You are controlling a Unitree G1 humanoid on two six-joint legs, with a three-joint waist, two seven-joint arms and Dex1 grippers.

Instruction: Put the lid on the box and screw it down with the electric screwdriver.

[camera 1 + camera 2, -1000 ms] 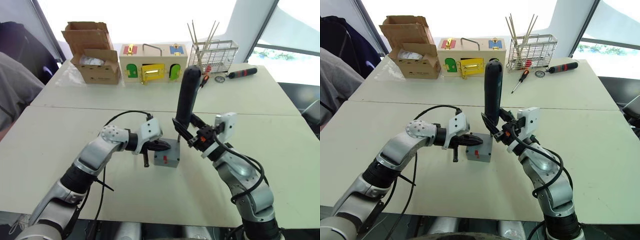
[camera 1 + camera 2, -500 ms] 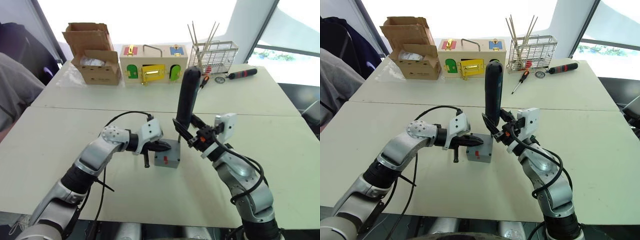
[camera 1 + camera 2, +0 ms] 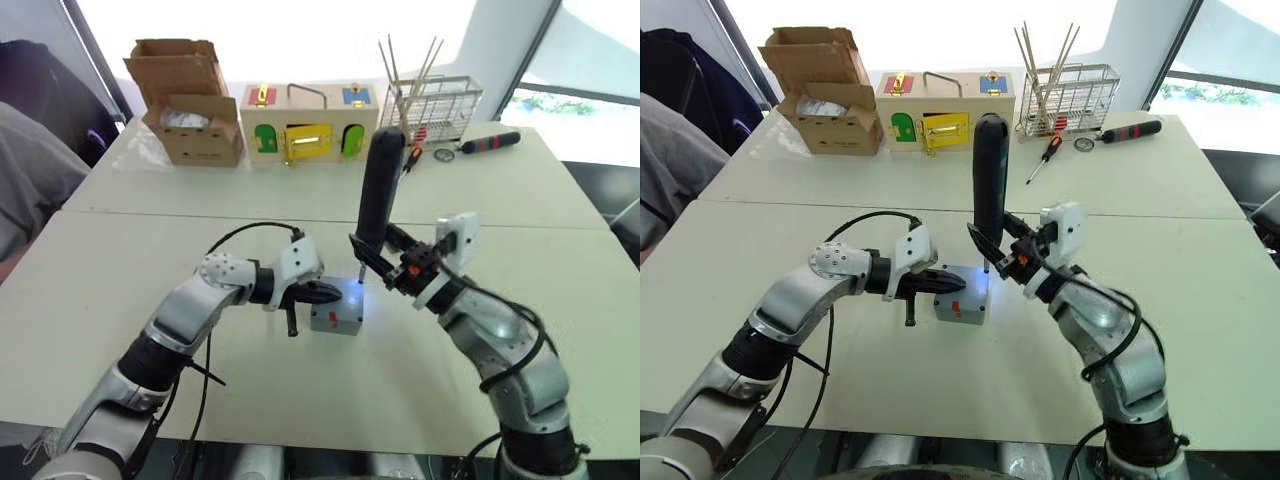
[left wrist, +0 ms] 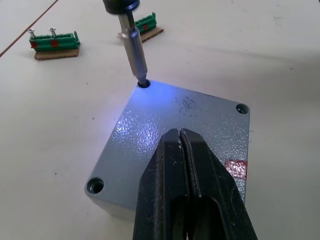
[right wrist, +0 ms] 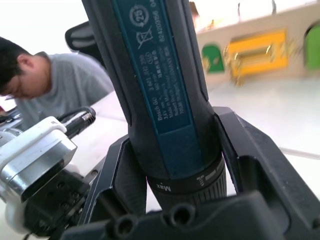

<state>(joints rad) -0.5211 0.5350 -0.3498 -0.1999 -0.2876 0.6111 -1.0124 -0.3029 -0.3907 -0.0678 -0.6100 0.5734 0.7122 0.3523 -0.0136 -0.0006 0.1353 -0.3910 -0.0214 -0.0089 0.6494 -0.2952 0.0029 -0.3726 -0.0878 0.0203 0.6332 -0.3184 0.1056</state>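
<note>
1. Nearest on the white table (image 3: 120,300), the left gripper (image 4: 184,145) has its two black fingers pressed together with nothing between them, their tips resting on top of the lid (image 4: 165,135) as if to pin it down.
2. The lid already sits flush on the grey box (image 3: 335,319), which stands near the middle of the near table, red mark facing the camera. So placing looks done and screwing is under way.
3. The right gripper (image 3: 383,262) is clamped around the electric screwdriver (image 3: 375,190). Its long axis stands close to vertical, leaning slightly, bit down, and its light glows blue on the lid.
4. The bit (image 4: 134,50) sits in the far corner hole. Two other corner holes look empty, though I cannot be sure they hold no screws; the fourth is hidden by the fingers. Several corners likely remain.
5. Farther back lie a cardboard box (image 3: 190,100), a wooden latch box (image 3: 305,125) and a wire basket (image 3: 440,100).
</note>
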